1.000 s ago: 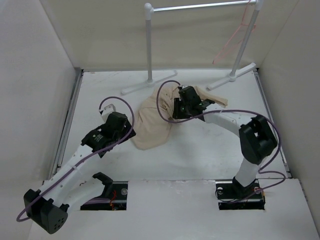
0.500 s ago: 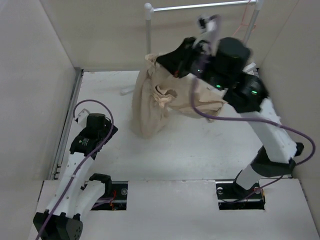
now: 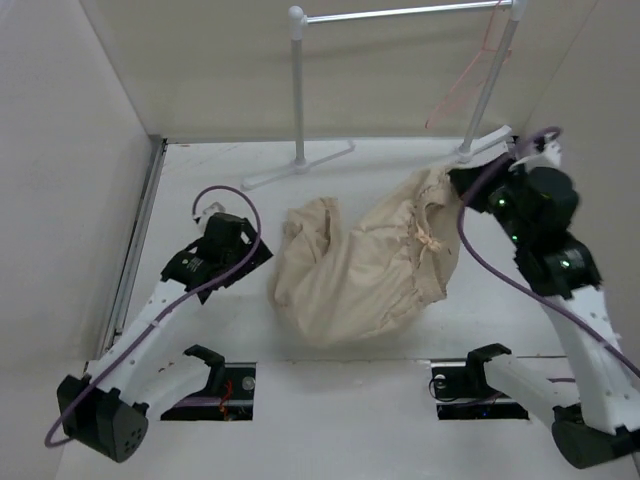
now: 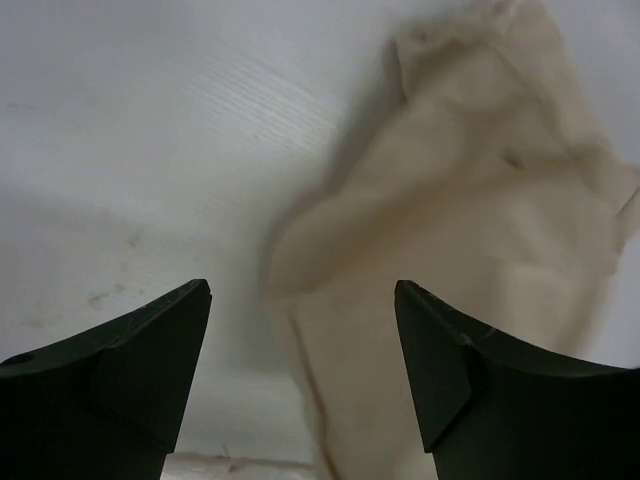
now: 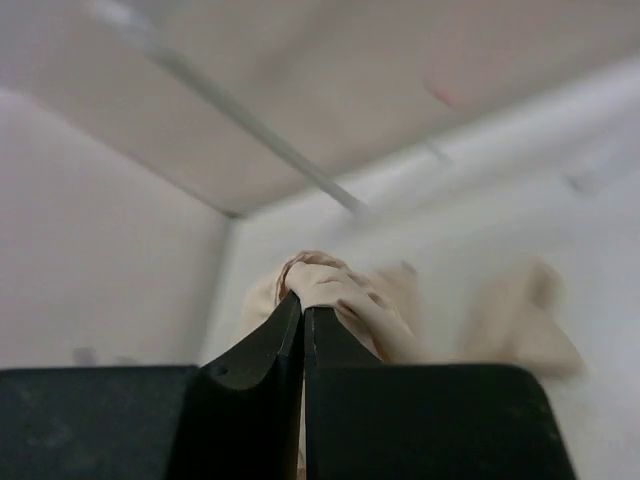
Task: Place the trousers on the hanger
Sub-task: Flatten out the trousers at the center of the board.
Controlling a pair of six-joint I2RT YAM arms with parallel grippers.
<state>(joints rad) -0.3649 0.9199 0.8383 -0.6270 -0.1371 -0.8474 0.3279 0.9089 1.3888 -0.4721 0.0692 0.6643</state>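
- The left gripper (image 4: 302,300) is hovering over the table (image 3: 200,180), its fingers standing wide apart and gripping nothing.
- The trousers (image 3: 360,265) are partly lifted off the table, just ahead of that gripper and to its right, not touching its fingertips.
- The right gripper (image 5: 301,300) is pinching a fold at the far right edge of the cloth, its fingers clamped tight on it, and the rest is draping down to its left.
- The hanger (image 3: 465,85) is hanging from the rail of the white rack (image 3: 298,80), beyond the right gripper and well apart from the trousers.
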